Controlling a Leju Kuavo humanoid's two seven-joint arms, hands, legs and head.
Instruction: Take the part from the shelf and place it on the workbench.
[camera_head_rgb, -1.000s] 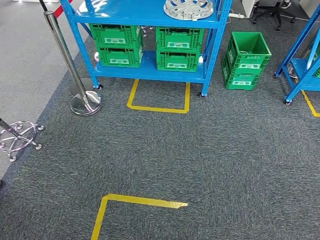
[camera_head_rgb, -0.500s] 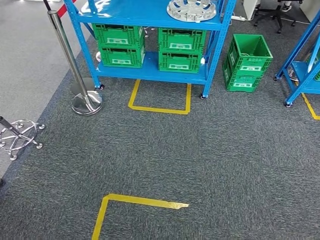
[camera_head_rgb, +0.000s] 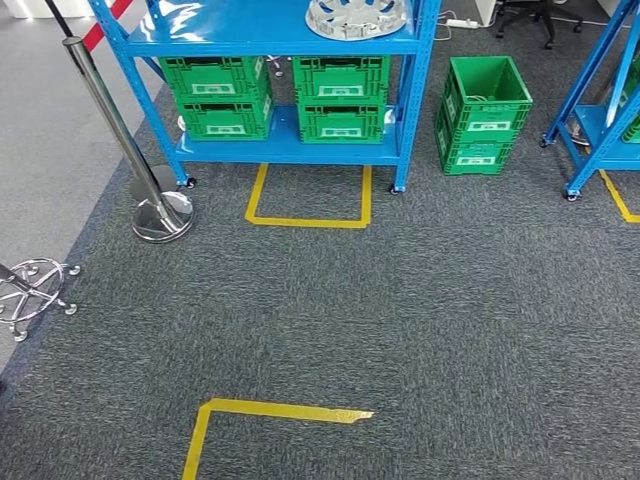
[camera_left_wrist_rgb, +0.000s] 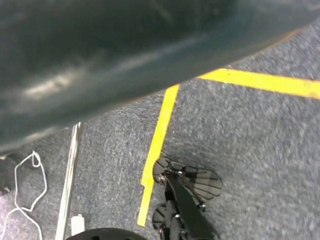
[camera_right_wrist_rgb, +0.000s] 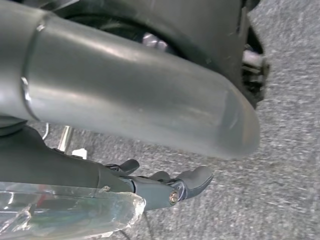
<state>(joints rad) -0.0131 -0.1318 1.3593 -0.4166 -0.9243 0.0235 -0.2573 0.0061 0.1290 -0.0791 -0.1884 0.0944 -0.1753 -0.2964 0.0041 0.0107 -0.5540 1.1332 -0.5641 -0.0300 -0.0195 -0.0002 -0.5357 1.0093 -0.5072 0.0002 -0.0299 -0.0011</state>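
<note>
The part, a silver spoked wheel cover (camera_head_rgb: 355, 17), lies flat on the upper level of the blue shelf (camera_head_rgb: 287, 145) at the far side of the carpet. In the right wrist view my right hand (camera_right_wrist_rgb: 143, 110) hangs over the carpet with its grey thumb and dark fingers (camera_right_wrist_rgb: 190, 181) stretched out and nothing in them. In the left wrist view my arm is a dark blur close to the lens, and my left hand is over the carpet, though how its fingers lie is unclear.
Green crates (camera_head_rgb: 219, 95) (camera_head_rgb: 341, 95) fill the shelf's lower level; another green crate (camera_head_rgb: 483, 115) stands on the floor to its right. A chrome stanchion (camera_head_rgb: 162, 215) is at the left, a second blue rack (camera_head_rgb: 596, 130) at the right. Yellow tape (camera_head_rgb: 264, 410) marks the carpet.
The whole picture has shifted: the shelf, crates and stanchion now sit a little further left, so the camera has moved. The part lies where it was on the shelf.
</note>
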